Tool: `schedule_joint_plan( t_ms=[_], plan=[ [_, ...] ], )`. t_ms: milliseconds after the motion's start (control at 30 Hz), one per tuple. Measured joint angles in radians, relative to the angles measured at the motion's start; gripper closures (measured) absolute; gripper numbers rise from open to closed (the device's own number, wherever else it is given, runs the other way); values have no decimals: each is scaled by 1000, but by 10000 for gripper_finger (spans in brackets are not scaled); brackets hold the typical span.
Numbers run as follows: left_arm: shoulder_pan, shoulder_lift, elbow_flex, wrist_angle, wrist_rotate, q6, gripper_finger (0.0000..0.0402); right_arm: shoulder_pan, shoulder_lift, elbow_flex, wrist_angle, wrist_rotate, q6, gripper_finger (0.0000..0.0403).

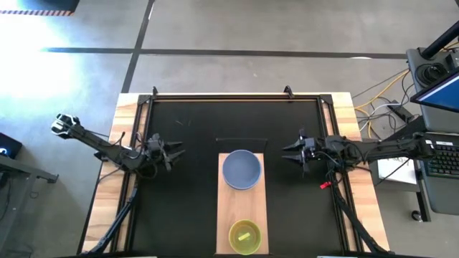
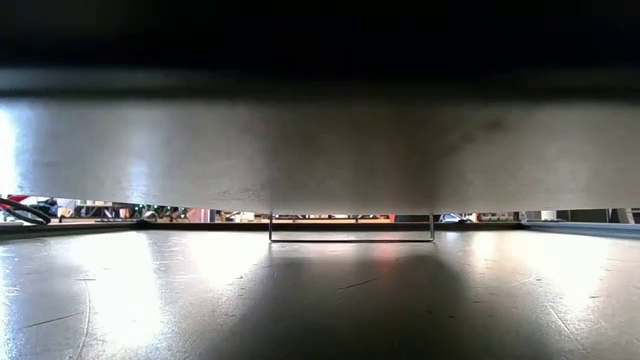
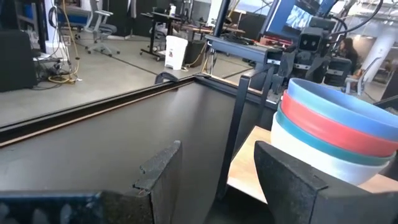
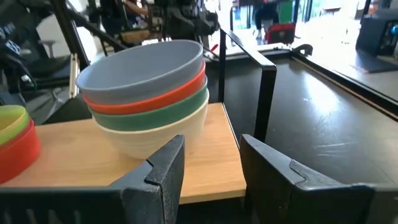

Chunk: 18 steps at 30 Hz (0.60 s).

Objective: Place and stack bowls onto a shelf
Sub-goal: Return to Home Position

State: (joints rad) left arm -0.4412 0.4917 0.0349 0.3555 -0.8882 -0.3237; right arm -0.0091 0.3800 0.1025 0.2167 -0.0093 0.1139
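With the grey-topped stack [image 1: 242, 170] and yellow-topped stack [image 1: 244, 236] on the shelf [image 1: 242, 206] at lower centre, the left gripper [image 1: 179, 151] and right gripper [image 1: 286, 153], both spread wide and empty, should draw outward, clear of them.

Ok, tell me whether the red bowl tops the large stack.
No, the grey-blue bowl tops it, with the red bowl directly beneath.

A black tabletop [image 1: 193, 193] lies under the left gripper [image 1: 176, 151] and right gripper [image 1: 290, 153]. Behind the right one sit a keyboard [image 1: 443, 161], a screen [image 1: 441, 93] and loose cables [image 1: 380, 106]. Far ahead of the left gripper stands a white bin [image 3: 176, 52].
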Motion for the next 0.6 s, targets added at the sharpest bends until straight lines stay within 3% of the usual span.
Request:
schedule_joint_plan(
  t_ms=[167,600],
  plan=[
    [0,22,-24,35,1,-12,218,0,0,-88,168,0,9,261],
    [0,85,-16,33,-15,0,218,0,2,-90,156,10,129,259]
  ],
)
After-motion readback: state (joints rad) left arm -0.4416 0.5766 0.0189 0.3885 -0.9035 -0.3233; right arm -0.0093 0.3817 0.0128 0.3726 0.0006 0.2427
